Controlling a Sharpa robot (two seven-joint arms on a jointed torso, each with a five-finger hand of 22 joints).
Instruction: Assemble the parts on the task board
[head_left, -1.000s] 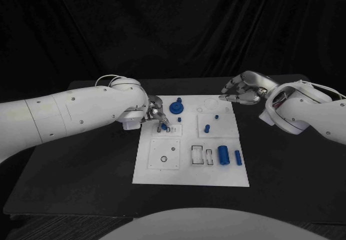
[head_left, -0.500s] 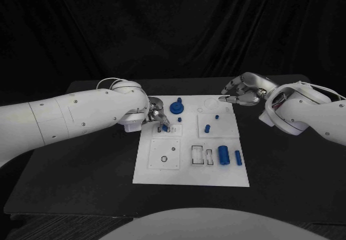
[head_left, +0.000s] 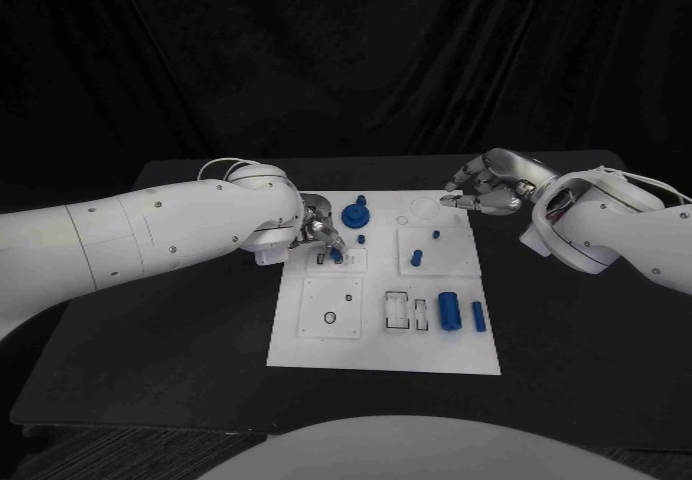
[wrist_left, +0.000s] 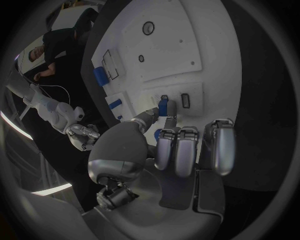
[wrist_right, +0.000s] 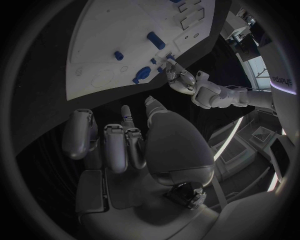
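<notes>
Two blue cylinders (head_left: 460, 312) lie well apart from the left robot hand (head_left: 317, 236).

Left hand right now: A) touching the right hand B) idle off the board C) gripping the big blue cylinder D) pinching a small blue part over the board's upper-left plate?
D: the left hand pinches a small blue part at the slots on the task board.

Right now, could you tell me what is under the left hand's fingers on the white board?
A small blue peg sits upright at a slot, pinched by the left hand. Whether its bottom end is seated is hidden by the fingers.
</notes>
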